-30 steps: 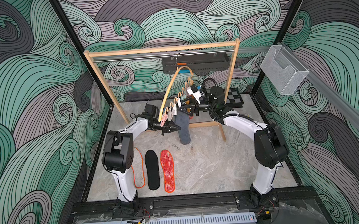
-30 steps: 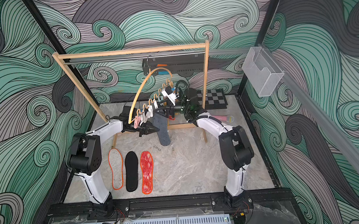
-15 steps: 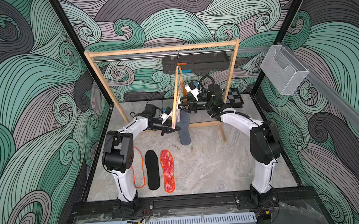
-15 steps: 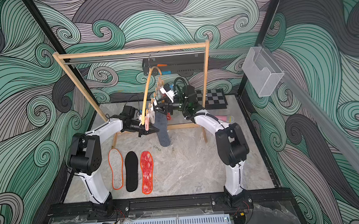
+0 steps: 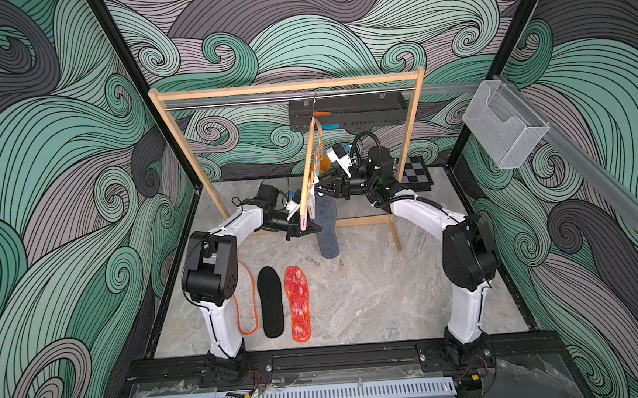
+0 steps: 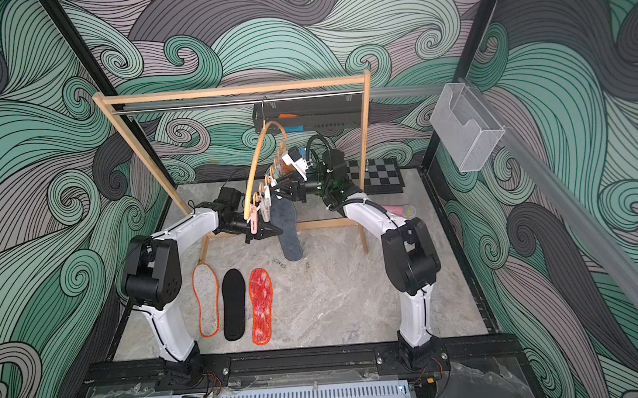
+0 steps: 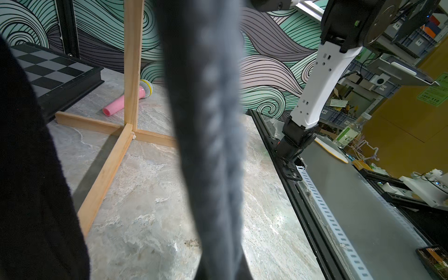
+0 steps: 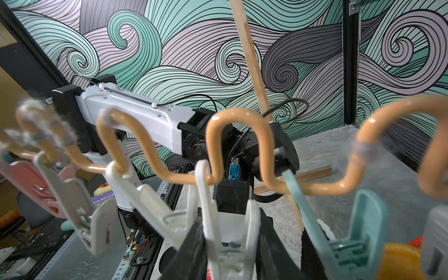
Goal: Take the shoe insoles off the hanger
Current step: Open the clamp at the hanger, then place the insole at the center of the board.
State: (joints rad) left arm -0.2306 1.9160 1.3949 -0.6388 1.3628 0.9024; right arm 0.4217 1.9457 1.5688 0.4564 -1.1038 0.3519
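Grey insole tight in left tool, white hanger peg not yet tight in right tool.

Our left gripper points toward three o'clock, clamped tight. Our right gripper points toward nine o'clock, jaws near together.

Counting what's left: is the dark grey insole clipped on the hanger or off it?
On: the dark grey insole hangs from a white peg on the hanger, not flat on the table.
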